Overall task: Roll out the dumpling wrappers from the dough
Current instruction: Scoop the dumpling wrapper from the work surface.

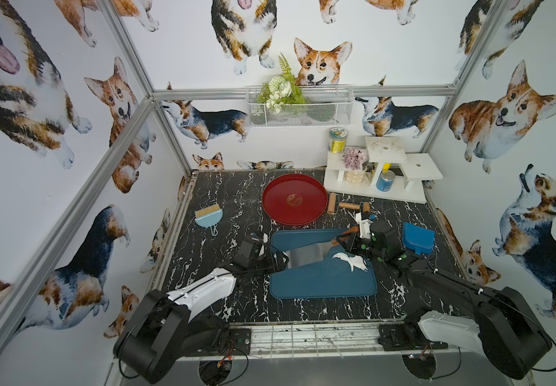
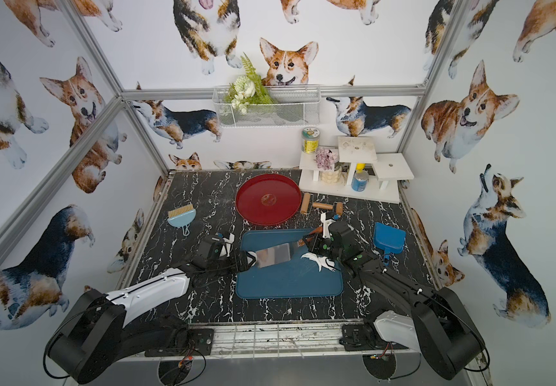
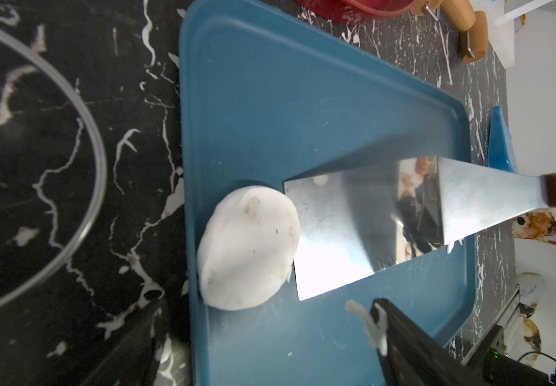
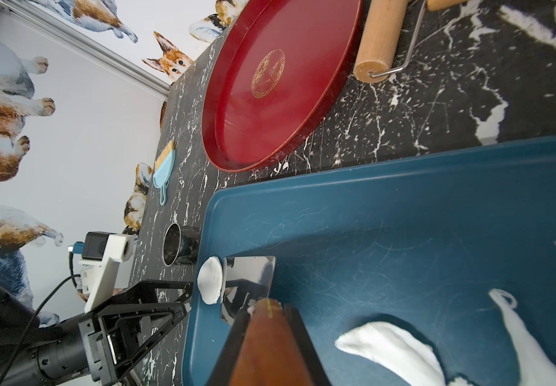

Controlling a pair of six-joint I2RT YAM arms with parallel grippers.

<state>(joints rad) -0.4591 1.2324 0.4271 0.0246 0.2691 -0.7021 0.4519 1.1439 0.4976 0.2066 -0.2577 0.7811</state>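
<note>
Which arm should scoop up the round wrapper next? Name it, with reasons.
Right. The right pincer is shut on the spatula, whose blade edge sits at the rim of the wrapper on the blue tray. The left pincer stands open and empty beside the tray.

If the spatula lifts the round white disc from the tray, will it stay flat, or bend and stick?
Probably floppy: the disc shows soft dents, so it may sag over the spatula edge. Likely sticky: white bits cling to a left finger. It seems light, so a push may just slide it along the tray.
</note>
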